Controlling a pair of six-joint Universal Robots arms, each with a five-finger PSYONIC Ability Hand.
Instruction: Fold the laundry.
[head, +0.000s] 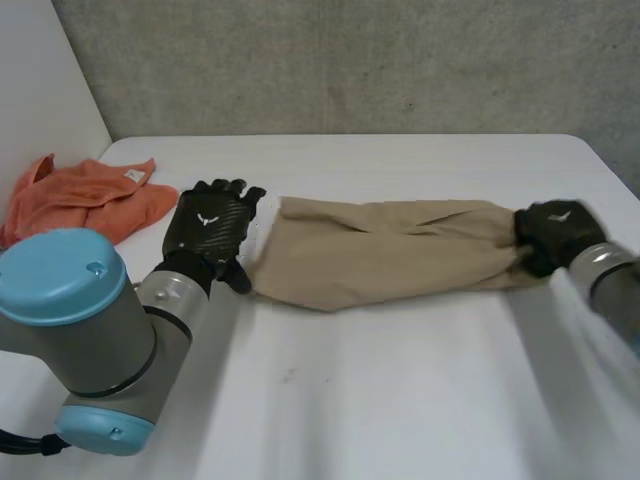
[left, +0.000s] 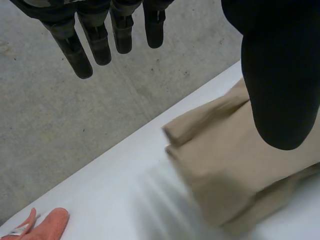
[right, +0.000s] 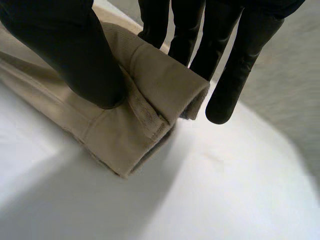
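A tan cloth (head: 380, 250) lies folded into a long band across the middle of the white table (head: 400, 400). My left hand (head: 210, 230) is at the band's left end, open with straight fingers (left: 100, 40); its thumb (left: 280, 75) hangs over the tan cloth (left: 235, 170) without gripping it. My right hand (head: 558, 232) is at the band's right end. There its thumb (right: 75, 55) presses on top of the cloth's (right: 140, 100) folded edge while the fingers (right: 235, 65) curl behind it, pinching the fold.
A crumpled orange cloth (head: 85, 195) lies at the table's back left, beyond my left hand; its edge with a white tag (left: 50, 225) is visible in the left wrist view. A grey wall runs behind the table.
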